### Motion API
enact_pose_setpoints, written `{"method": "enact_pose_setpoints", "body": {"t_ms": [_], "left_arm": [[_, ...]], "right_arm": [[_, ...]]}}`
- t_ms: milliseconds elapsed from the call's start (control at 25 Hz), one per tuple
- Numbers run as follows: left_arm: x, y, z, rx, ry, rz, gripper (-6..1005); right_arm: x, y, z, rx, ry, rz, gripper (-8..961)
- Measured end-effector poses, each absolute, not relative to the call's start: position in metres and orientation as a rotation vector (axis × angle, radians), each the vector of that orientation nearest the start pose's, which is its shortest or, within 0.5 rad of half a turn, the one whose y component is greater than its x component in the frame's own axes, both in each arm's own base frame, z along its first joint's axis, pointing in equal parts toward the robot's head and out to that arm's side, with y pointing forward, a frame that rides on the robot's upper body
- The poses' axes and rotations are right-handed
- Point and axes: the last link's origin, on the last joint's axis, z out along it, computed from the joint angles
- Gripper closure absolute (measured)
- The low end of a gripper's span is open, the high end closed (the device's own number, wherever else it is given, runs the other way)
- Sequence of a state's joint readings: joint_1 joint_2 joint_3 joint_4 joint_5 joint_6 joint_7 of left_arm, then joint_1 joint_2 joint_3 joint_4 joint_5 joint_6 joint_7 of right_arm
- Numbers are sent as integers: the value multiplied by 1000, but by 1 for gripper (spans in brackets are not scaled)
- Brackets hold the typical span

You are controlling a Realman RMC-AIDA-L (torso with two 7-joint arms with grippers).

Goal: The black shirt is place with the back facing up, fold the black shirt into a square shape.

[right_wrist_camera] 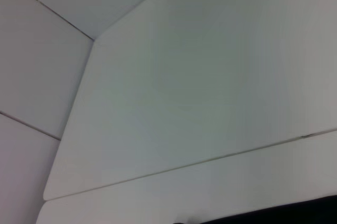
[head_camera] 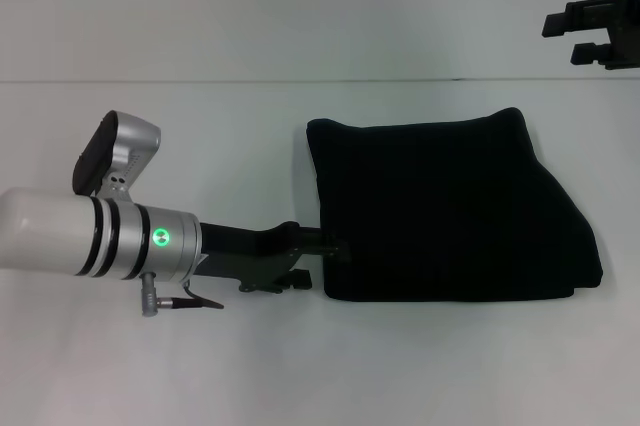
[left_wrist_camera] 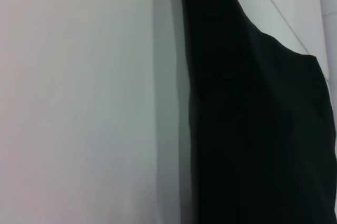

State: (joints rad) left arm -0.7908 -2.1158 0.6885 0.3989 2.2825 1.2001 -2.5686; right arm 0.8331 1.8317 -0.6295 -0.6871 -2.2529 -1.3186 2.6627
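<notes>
While the black shirt (head_camera: 450, 208) lies in the middle of the white table (head_camera: 150, 366) as a compact, roughly square bundle with no lettering showing, the left gripper (head_camera: 335, 249) sits low at the bundle's near-left corner, its tip touching or just meeting the cloth edge. Its jaws are apart, not pinching fabric, though black fingers merge with black cloth in the head view, and the left wrist view shows only the shirt's folded edge (left_wrist_camera: 253, 129) running beside bare tabletop (left_wrist_camera: 79, 103), with no fingers in it. That low, level reach along the table suggests the arm is either tidying the edge of the last fold or letting go of it. The right gripper (head_camera: 598, 32) hangs high at the far right, well apart from the shirt, and there its jaws stand visibly apart with nothing between them; it looks parked out of the way so the left arm can work alone. Its wrist camera sees mostly plain table panels (right_wrist_camera: 184, 87) and only a thin dark sliver of cloth (right_wrist_camera: 295, 214) at the frame's edge. Judging by the layered thickness along the shirt's right side and its even outline, the folding seems nearly or wholly finished; any remaining move would be a small squaring of the left edge.
</notes>
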Motion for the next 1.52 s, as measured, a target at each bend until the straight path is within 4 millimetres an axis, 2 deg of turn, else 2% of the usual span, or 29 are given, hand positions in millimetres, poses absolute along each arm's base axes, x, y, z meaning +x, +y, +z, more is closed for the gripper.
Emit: {"method": "enact_pose_setpoints", "body": {"t_ms": [360,560,800,1120,1320,1520], "left_arm": [[-228,373,-85,2252,2268,419,221],[-219,376,-90,2286,2235,386,377],[-216,376,-90,2314,2200,370,451],[-214,375,-91,2330,2178,352,654],[-214,373,-90,2356,2136,347,873],[-213,373,-85,2396,2079,347,974]], "right_arm": [[226,453,119,-2009,1741,618,262],[224,454,119,-2012,1739,634,261],[223,453,120,-2016,1734,659,261],[223,454,120,-2017,1731,661,261],[226,452,120,-2012,1734,657,262],[228,451,120,-2010,1733,655,260]]}}
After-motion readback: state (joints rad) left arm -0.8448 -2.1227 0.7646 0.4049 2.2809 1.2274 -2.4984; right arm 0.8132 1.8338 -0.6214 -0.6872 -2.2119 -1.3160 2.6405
